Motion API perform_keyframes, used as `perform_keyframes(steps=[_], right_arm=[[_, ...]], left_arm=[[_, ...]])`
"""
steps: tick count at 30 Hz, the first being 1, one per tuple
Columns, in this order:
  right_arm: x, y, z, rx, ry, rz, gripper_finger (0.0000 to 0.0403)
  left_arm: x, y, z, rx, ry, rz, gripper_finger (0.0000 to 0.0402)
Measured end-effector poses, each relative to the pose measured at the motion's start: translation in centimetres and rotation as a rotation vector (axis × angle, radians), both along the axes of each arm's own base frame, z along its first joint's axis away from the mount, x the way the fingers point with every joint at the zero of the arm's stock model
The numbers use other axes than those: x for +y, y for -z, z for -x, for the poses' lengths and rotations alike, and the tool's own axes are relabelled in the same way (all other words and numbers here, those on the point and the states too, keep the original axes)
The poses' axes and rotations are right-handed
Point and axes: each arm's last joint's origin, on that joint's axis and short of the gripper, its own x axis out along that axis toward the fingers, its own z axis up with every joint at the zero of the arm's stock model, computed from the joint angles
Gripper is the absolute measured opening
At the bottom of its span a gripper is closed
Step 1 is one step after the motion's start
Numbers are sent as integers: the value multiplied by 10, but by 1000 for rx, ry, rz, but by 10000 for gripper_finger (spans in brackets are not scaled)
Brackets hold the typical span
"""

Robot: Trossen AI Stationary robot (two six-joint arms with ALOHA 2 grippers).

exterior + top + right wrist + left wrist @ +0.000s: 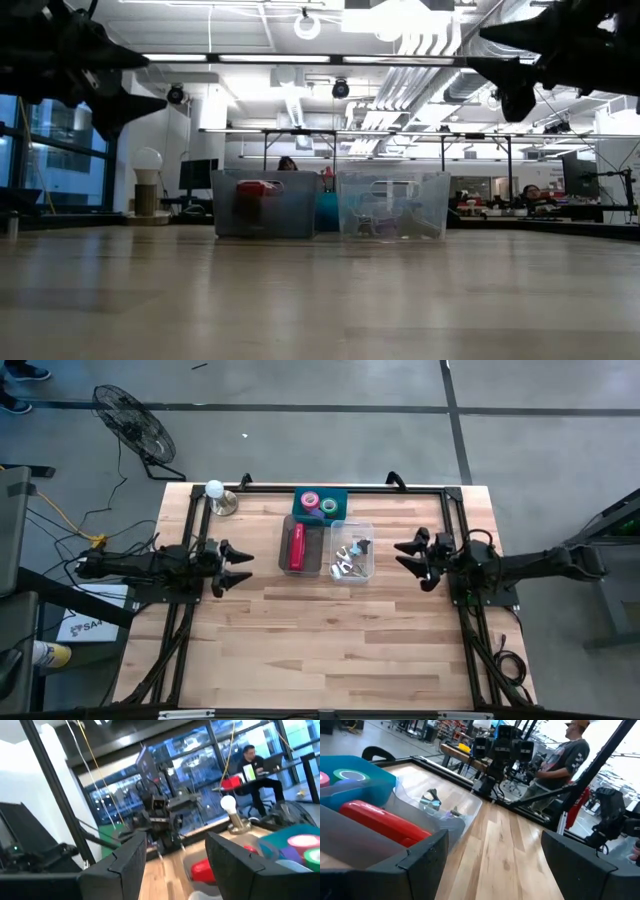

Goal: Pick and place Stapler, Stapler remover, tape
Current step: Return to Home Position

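A red stapler (296,547) lies flat in a clear bin (308,568) at the table's middle. In the clear bin (368,530) beside it lie several metal staple removers (350,555). Behind both, a teal bin (340,495) holds tape rolls: a pink one (311,501) and a green one (329,507). My left gripper (243,565) hovers open to the left of the bins, pointing level at them, and the stapler (385,822) shows in its wrist view. My right gripper (400,556) hovers open to their right, with nothing between its fingers (125,860).
A lamp with a round white bulb (216,493) stands at the table's far left. A black frame rail (330,488) runs along the far edge and both sides. Bare wood fills the near half of the table (330,650). People are in the room beyond (565,760).
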Motion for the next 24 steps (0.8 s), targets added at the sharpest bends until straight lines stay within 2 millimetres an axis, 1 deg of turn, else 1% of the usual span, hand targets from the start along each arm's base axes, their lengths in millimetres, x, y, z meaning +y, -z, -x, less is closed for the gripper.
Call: perform_keyframes(steps=[6,14,24], right_arm=[[-5,9,10,116,-29,-33,195],[-8,17,22,197,-46,-3,195],[-10,25,24,294,21,114,195]], left_arm=[[0,0,0,2,-6,0,312],[-1,1,0,6,20,-1,312],[-1,1,0,5,18,-4,312]])
